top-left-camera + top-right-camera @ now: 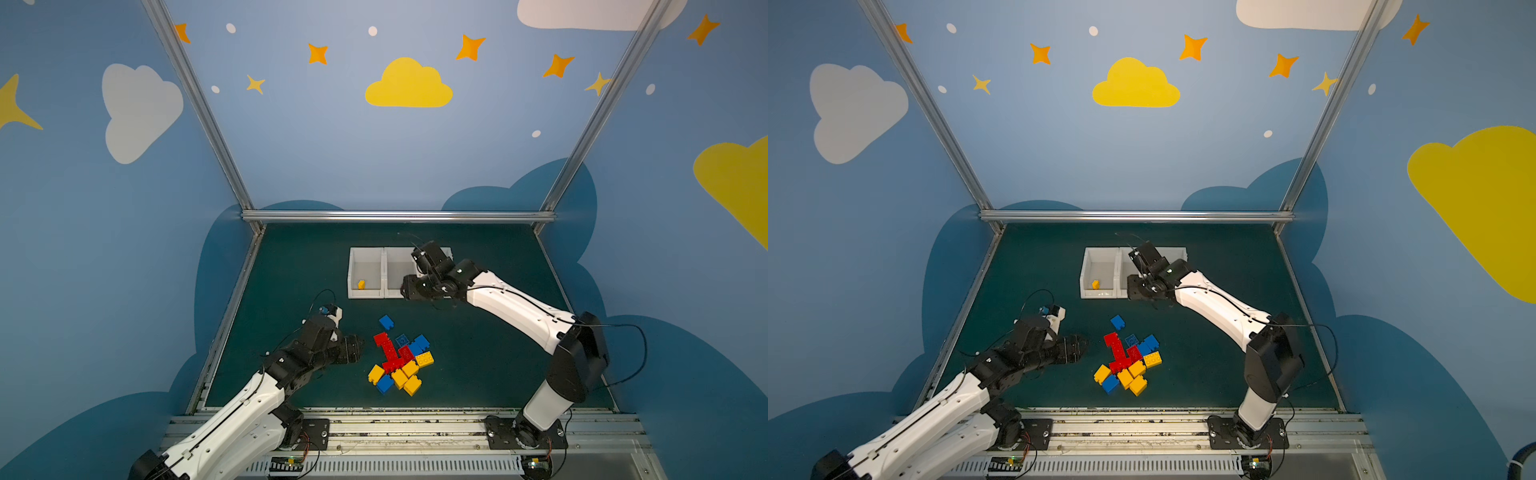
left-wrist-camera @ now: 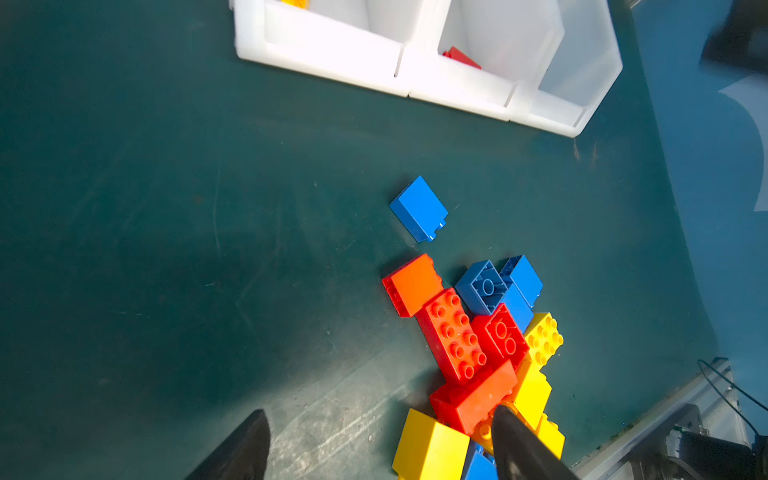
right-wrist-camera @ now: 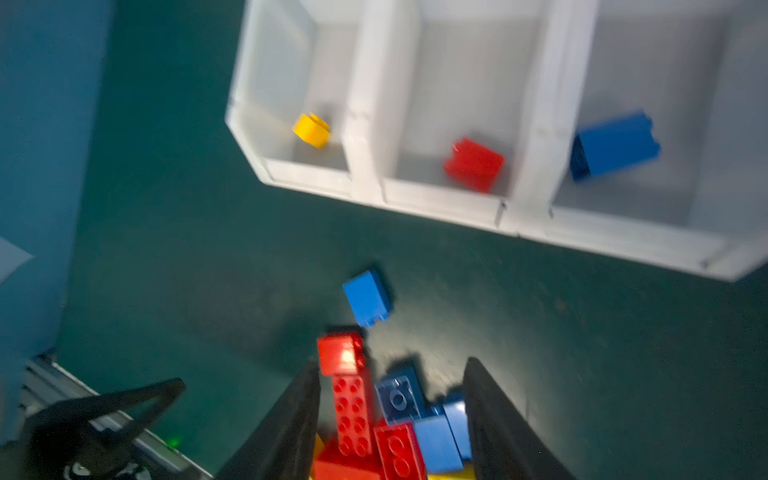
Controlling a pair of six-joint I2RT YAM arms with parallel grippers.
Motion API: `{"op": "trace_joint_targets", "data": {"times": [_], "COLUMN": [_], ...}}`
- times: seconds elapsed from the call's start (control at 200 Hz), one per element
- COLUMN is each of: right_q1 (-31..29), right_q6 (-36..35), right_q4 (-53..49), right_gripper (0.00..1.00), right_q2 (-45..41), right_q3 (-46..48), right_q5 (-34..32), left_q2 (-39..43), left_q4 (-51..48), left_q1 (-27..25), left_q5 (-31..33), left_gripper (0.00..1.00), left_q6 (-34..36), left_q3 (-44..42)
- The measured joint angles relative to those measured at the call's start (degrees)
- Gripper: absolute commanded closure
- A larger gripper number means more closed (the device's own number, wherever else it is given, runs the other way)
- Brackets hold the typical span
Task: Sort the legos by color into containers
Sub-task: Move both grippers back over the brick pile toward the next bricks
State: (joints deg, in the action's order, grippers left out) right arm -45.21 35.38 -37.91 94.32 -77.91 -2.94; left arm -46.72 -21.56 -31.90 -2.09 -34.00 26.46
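My left gripper (image 2: pixel 380 446) hangs low at the left edge of the lego pile (image 1: pixel 400 360). Its jaws stand apart with nothing between them; one finger (image 2: pixel 519 449) overlaps the near yellow and red bricks in the left wrist view, and I cannot tell whether it touches them.

My right gripper (image 3: pixel 390 419) is raised above the table (image 1: pixel 291 270), in front of the containers (image 1: pixel 365 272). Its jaws are parted and hold nothing.

The pile lies at the centre of the table, nearer than the containers, with red, blue and yellow bricks mixed and touching. A single blue brick (image 1: pixel 386 322) lies apart, just beyond the pile's far edge.

The three white containers stand side by side at the far centre. In the right wrist view:
- left compartment: one yellow brick (image 3: pixel 311 130)
- middle compartment: one red brick (image 3: pixel 473 164)
- right compartment: one blue brick (image 3: pixel 615 145)

The right wrist view is blurred.
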Motion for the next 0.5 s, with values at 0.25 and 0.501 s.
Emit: {"op": "trace_joint_targets", "data": {"times": [0.25, 0.501], "right_q1": [-0.3, -0.4], "right_q6": [8.3, 11.3], "right_q4": [-0.8, -0.9], "right_gripper": [0.44, 0.44], "right_q2": [-8.8, -13.7], "right_q3": [16.3, 20.2], "right_q5": [-2.6, -3.1], "left_q2": [-10.9, -17.3], "left_q4": [1.1, 3.5], "left_q1": [-3.2, -7.1], "left_q5": [-1.4, -2.6], "left_gripper": [0.18, 0.2], "left_q6": [2.2, 1.9], "left_q3": [3.7, 6.6]}}
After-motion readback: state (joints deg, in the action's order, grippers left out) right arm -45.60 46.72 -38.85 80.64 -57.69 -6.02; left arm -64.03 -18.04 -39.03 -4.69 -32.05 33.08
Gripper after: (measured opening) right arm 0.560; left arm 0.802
